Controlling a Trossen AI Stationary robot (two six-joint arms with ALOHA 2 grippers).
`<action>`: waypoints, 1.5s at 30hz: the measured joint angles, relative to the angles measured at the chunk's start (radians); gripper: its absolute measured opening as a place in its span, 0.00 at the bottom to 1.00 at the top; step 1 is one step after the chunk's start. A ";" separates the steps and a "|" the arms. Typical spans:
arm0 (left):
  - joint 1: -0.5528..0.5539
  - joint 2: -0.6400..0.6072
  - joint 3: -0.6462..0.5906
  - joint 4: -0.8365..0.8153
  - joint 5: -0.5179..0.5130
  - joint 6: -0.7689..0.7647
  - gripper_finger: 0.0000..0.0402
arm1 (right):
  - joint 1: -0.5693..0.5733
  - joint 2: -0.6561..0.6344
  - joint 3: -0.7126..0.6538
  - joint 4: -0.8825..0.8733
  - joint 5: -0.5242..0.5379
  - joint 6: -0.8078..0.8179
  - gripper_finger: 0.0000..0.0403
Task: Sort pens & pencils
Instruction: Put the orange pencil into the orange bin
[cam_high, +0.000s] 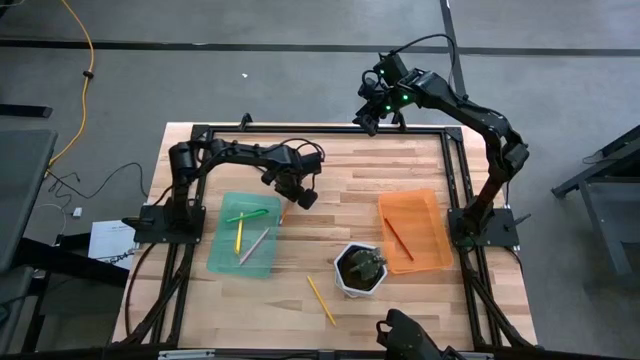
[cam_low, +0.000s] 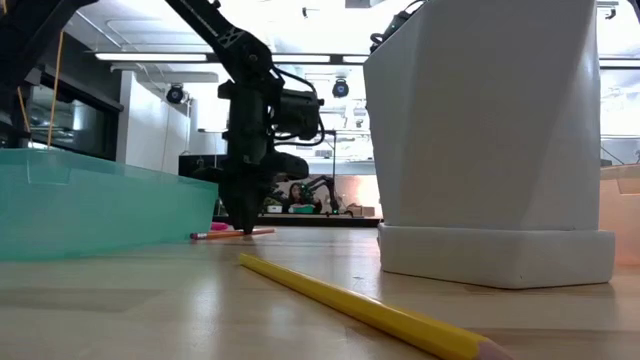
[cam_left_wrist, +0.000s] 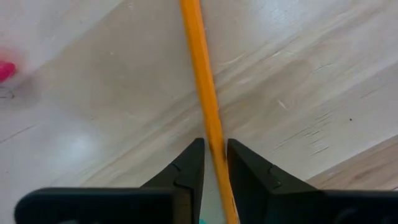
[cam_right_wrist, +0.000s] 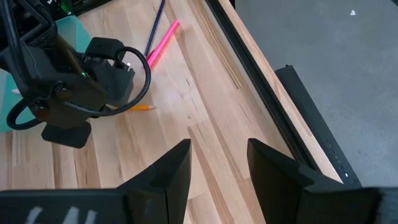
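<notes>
**Q:** Left of centre, top-down view: what sits there?

**A:** Teal tray (cam_high: 222, 262), holding a green pen (cam_high: 240, 215), a yellow pen (cam_high: 239, 236) and a silver-grey pen (cam_high: 253, 245). Just beside its upper right corner, left gripper (cam_high: 284, 209), pointing down at the wooden table (cam_high: 340, 170), fingers (cam_left_wrist: 186, 171) closing around an orange pencil (cam_left_wrist: 205, 93) lying on the wood.

**Q:** Middle of the frame?

**A:** White pot (cam_high: 360, 270). Lower left of it, a loose yellow-orange pencil (cam_high: 321, 300).

**Q:** Right side?

**A:** Orange tray (cam_high: 432, 225) with a dark red-brown pencil (cam_high: 399, 239) inside. Upper right, right gripper (cam_high: 370, 118), raised over the table's far edge, jaws parted, grasping nothing. Pink pen (cam_right_wrist: 163, 42) on the wood, seen from that wrist.
</notes>
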 joint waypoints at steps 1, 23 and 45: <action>0.000 0.001 0.006 -0.006 -0.004 0.009 0.13 | 0.000 0.000 0.000 0.000 0.000 0.000 0.37; 0.000 0.002 0.209 0.033 -0.143 0.109 0.02 | 0.000 0.000 0.000 -0.006 0.000 0.000 0.37; 0.071 0.000 0.516 0.028 -0.276 0.334 0.01 | -0.099 -0.104 0.000 0.185 -0.262 0.134 0.37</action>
